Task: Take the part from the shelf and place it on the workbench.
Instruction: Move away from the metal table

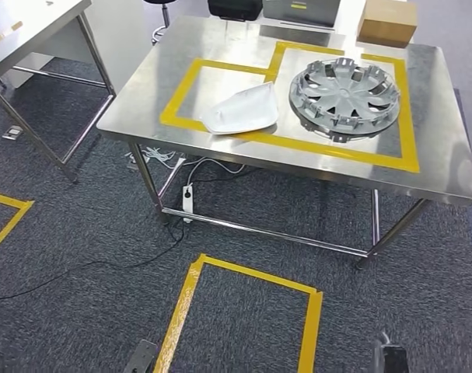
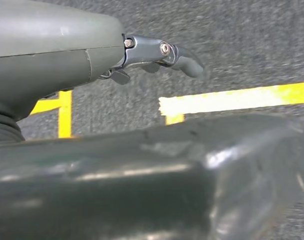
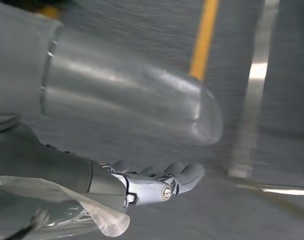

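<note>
- Dark grey carpet (image 1: 75, 233) all around, with yellow tape squares (image 1: 245, 311) marked on it.
- Stainless steel workbench (image 1: 162, 85) stands ahead in the head view, its top outlined with yellow tape rectangles (image 1: 180, 89).
- White moulded part (image 1: 242, 110) lies on the bench top, on the near edge of the left tape rectangle, overlapping the tape line.
- Silver wheel cover (image 1: 344, 97) lies flat in the right tape rectangle, just beside the white part, not touching as far as I can tell.
- Cardboard box (image 1: 387, 21) at the far edge of the bench, behind the wheel cover; dark equipment beside it, too cropped to name.
- White power strip (image 1: 187, 200) and cables on the carpet under the bench.
- Second metal table (image 1: 22, 31) off to the far left, well apart from the workbench.
- Left hand (image 2: 158, 55): left wrist view shows it above carpet and tape, fingers (image 2: 186, 64) roughly straight, nothing in them.
- Right hand (image 3: 158, 182): right wrist view, blurred, fingers (image 3: 190, 175) extended side by side, nothing between them.
- Neither hand is touching the white part.
</note>
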You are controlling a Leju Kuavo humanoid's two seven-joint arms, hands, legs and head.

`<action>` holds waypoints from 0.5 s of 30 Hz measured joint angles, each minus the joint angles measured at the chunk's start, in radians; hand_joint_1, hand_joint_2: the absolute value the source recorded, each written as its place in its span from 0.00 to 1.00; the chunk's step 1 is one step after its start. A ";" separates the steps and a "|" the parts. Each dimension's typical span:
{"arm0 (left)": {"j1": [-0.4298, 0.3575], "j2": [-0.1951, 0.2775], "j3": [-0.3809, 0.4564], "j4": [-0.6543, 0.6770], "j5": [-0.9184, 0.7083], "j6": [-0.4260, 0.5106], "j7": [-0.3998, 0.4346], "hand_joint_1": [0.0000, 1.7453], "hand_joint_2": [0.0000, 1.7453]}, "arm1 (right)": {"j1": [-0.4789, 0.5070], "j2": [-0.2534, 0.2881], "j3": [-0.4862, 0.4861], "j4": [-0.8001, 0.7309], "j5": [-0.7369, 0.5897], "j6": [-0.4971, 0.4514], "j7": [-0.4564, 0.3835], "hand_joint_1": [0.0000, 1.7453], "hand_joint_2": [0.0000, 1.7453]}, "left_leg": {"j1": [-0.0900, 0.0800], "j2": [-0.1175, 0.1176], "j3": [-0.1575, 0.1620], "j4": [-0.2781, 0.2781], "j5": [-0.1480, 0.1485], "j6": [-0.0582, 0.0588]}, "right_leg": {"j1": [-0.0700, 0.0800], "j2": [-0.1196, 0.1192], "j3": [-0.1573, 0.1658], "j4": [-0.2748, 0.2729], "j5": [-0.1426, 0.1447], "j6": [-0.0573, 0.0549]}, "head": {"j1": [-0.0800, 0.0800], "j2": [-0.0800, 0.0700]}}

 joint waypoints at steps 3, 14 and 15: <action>0.003 0.000 0.006 0.000 0.000 0.000 -0.004 0.00 0.00 | -0.050 0.001 -0.049 0.154 0.019 0.002 0.028 0.00 0.00 | -0.002 0.002 -0.043 0.032 0.021 -0.014 | 0.001 0.002 0.153 -0.207 -0.007 -0.008 | -0.001 0.000; 0.010 0.000 0.009 0.004 -0.045 0.006 0.025 0.00 0.00 | -0.135 0.003 -0.026 0.470 0.215 -0.060 0.303 0.00 0.00 | 0.011 -0.001 -0.092 0.259 -0.107 -0.062 | 0.004 -0.033 0.114 -0.266 0.022 -0.063 | -0.007 0.000; 0.009 -0.001 0.008 0.004 -0.051 0.007 0.033 0.00 0.00 | -0.144 0.003 -0.006 0.500 0.252 -0.051 0.345 0.00 0.00 | 0.014 -0.001 -0.082 0.308 -0.120 -0.065 | 0.006 -0.046 0.097 -0.264 0.035 -0.064 | -0.009 0.000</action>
